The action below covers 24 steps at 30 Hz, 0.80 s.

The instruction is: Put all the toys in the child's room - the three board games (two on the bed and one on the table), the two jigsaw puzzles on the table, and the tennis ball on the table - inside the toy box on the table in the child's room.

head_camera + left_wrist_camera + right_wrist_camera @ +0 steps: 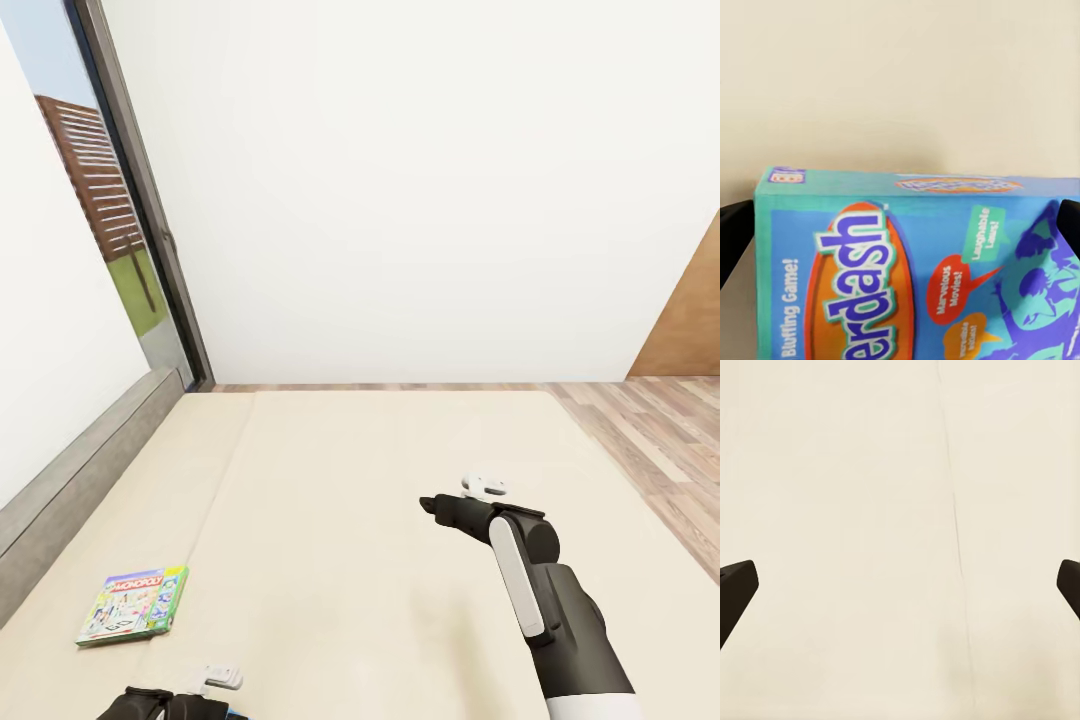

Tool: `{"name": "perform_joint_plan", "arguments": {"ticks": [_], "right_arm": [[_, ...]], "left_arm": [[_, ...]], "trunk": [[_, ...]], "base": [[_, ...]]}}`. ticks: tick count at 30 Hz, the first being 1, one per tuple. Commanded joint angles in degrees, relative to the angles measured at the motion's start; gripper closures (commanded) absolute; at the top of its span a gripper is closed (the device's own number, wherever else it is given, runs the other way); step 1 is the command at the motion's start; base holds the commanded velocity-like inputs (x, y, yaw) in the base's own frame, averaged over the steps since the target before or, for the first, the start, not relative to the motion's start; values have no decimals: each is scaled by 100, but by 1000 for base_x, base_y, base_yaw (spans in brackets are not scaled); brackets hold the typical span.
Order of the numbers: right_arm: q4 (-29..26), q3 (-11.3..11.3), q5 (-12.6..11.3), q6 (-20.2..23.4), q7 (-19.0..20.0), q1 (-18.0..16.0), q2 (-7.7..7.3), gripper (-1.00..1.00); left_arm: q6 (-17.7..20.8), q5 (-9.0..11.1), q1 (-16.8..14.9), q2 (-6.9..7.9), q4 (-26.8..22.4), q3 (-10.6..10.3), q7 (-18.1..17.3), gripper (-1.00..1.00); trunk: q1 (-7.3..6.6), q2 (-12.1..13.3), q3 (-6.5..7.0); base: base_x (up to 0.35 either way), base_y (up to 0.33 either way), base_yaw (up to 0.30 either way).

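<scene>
Cream mattress of the bed (400, 480) lies under both arms. A white and green board game (134, 604) lies flat on the bed, near its grey frame side. The left gripper (900, 225) holds a blue and orange board game (915, 270) between its fingers (731, 232), above the bed. The right gripper (900, 585) hovers over the bed's middle seam with fingers (735, 589) wide apart, holding nothing

Matt cream cloth on the bed (400, 470), smooth. Glossy printed card on the blue board game (915, 277). Wood plank floor (660, 430) at right, slight sheen.
</scene>
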Motion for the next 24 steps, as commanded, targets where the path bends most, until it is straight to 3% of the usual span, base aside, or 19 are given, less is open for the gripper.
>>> {"name": "perform_joint_plan", "arguments": {"ticks": [1, 24], "right_arm": [[-5, 1, -60, 20, -59, -5, 1, -100], [-5, 1, -62, 20, -59, -5, 1, -100]], "left_arm": [[41, -46, -1, -3, -13, 49, -38, -100], [44, -46, -1, -2, -13, 58, -38, -100]], "trunk": [[0, -3, -6], [0, -3, -6]], "base": [[0, 0, 0], [0, -28, 0]]}}
